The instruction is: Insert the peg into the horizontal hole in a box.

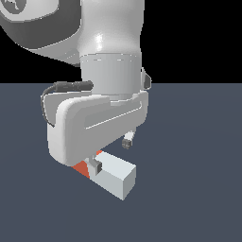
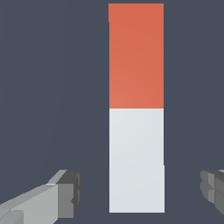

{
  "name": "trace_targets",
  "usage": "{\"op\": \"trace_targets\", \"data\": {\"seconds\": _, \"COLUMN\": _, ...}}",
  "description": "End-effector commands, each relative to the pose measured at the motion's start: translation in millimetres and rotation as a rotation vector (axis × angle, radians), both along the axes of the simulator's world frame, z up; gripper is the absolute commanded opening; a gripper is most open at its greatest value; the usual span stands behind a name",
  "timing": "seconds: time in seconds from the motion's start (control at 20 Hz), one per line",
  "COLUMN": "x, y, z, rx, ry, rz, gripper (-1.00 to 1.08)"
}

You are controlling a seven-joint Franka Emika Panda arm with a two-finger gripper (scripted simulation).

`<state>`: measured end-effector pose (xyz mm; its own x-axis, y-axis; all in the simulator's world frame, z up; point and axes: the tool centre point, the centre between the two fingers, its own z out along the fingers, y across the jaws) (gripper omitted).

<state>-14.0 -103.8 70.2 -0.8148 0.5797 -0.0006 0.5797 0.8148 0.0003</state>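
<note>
The peg (image 2: 136, 87) lies flat on the dark grey floor, one half red-orange and the other white. In the exterior view its white end (image 1: 117, 177) sticks out from under the hand, and a bit of the red half shows behind. My gripper (image 2: 140, 192) is open and low over the white half, with one fingertip (image 2: 65, 192) on each side. Both fingertips stand clear of the peg's sides. The gripper (image 1: 112, 153) holds nothing. The box and its hole are out of view in both views.
The arm's large white hand and wrist (image 1: 99, 123) fill the middle of the exterior view and hide part of the peg. Around it, only dark grey floor (image 1: 198, 189) shows.
</note>
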Motion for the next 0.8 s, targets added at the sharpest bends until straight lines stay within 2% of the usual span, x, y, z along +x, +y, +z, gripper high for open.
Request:
{"op": "trace_targets", "data": {"seconds": 0.0, "x": 0, "y": 0, "z": -6, "rx": 0.000, "ry": 0.001, "rz": 0.001, "gripper": 1.00}}
{"op": "trace_targets", "data": {"seconds": 0.4, "x": -1, "y": 0, "z": -41, "rx": 0.000, "ry": 0.001, "rz": 0.004, "gripper": 1.00}}
{"op": "trace_targets", "data": {"seconds": 0.65, "x": 0, "y": 0, "z": -48, "rx": 0.000, "ry": 0.001, "rz": 0.004, "gripper": 1.00}}
{"op": "trace_targets", "data": {"seconds": 0.7, "x": 0, "y": 0, "z": -48, "rx": 0.000, "ry": 0.001, "rz": 0.004, "gripper": -1.00}}
{"op": "trace_targets", "data": {"seconds": 0.75, "x": 0, "y": 0, "z": -48, "rx": 0.000, "ry": 0.001, "rz": 0.004, "gripper": -1.00}}
